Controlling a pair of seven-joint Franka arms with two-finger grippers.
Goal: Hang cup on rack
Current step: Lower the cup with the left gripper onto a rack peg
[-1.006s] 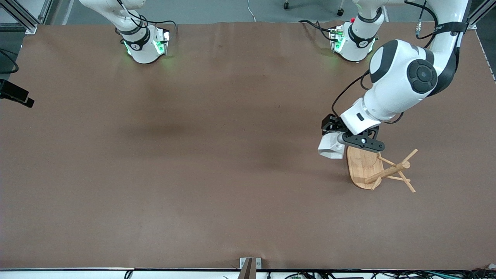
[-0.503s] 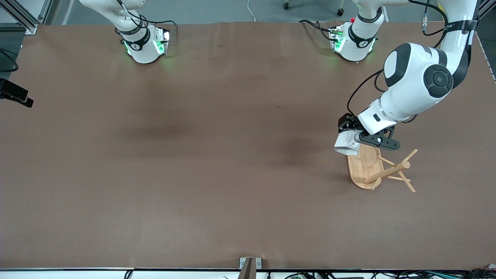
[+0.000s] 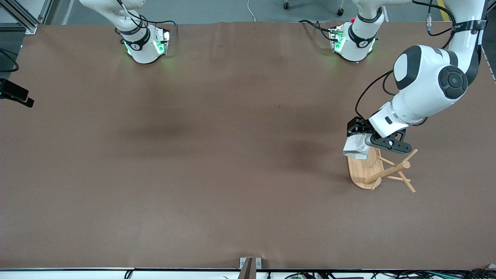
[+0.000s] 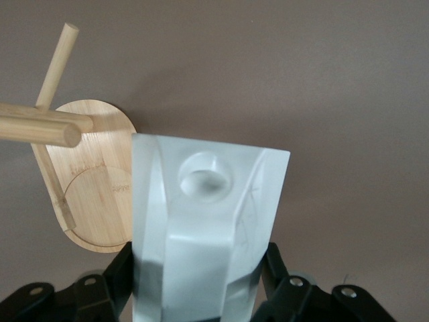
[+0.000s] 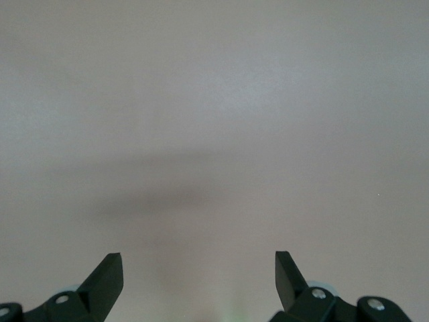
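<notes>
My left gripper [image 3: 362, 144] is shut on the white faceted cup [image 3: 355, 148] and holds it in the air over the edge of the rack's oval base. In the left wrist view the cup [image 4: 204, 228] fills the middle, its round-holed handle facing up, clamped between the black fingers [image 4: 110, 282]. The bamboo rack [image 3: 381, 170] stands toward the left arm's end of the table; its post and thin pegs [image 3: 405, 164] lean toward the front camera. The rack's base [image 4: 94, 194] and two pegs [image 4: 40, 127] show beside the cup. My right gripper [image 5: 199, 268] is open and empty over bare table; its tip shows at the left edge of the front view.
The brown table [image 3: 193, 155] stretches wide toward the right arm's end. The two arm bases [image 3: 145, 44] stand along the table's edge farthest from the front camera. The black fingers of my right gripper are in the air at the right arm's end.
My left gripper has carried the cup sideways toward the rack, from beside the base to over its edge. The right arm has not moved.
</notes>
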